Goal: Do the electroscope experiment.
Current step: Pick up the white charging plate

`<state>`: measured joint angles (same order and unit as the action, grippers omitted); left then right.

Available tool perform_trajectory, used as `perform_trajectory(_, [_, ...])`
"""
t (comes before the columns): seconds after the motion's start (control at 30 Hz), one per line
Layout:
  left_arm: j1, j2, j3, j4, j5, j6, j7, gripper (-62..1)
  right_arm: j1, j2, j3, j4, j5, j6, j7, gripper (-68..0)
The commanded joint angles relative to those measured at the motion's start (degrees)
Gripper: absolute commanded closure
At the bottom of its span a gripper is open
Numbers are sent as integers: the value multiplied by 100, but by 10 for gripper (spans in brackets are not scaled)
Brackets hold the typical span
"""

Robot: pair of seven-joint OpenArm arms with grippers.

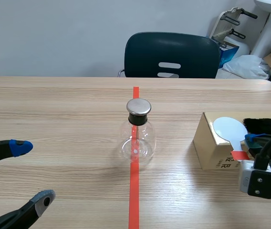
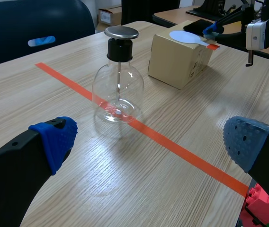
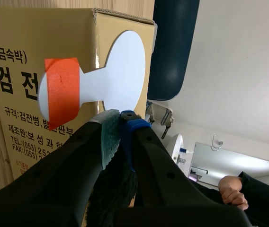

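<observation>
The clear glass electroscope flask (image 1: 136, 136), with its black neck and flat metal cap, stands upright at the middle of the pale wooden bench (image 1: 54, 109), right on the orange-red tape line (image 1: 134, 191). Well to its right we see a brown cardboard box (image 1: 212, 148) carrying a white paddle-shaped disc (image 1: 228, 129) whose handle is wrapped in red tape. The right tool (image 3: 120, 124) sits beside that handle, its fingers closed on nothing, next to a black furry cloth (image 1: 265, 125). The left tool (image 1: 33, 171) hovers low at the bench's near left, fingers spread wide and holding nothing. We see a dark blue chair (image 1: 171, 55) behind the bench
</observation>
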<state>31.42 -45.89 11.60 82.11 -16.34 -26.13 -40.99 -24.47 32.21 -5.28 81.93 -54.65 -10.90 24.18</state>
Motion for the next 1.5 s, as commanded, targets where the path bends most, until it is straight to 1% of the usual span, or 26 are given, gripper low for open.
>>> perform_trajectory(0.0, [-48, 15, -15, 83, -37, 9, -101, -623, 81, 94, 33, 74, 28, -57, 17, -6])
perform_trajectory(1.3, [-48, 15, -15, 83, -37, 11, -101, -623, 81, 94, 50, 74, 26, -61, 20, -6])
perform_trajectory(1.4, [-48, 15, -15, 83, -37, 11, -103, -623, 59, 142, 85, 74, 33, -61, 24, -6])
perform_trajectory(1.47, [-48, 15, -15, 83, -37, 13, -103, -623, 46, 236, 87, 101, 184, -68, 4, -6])
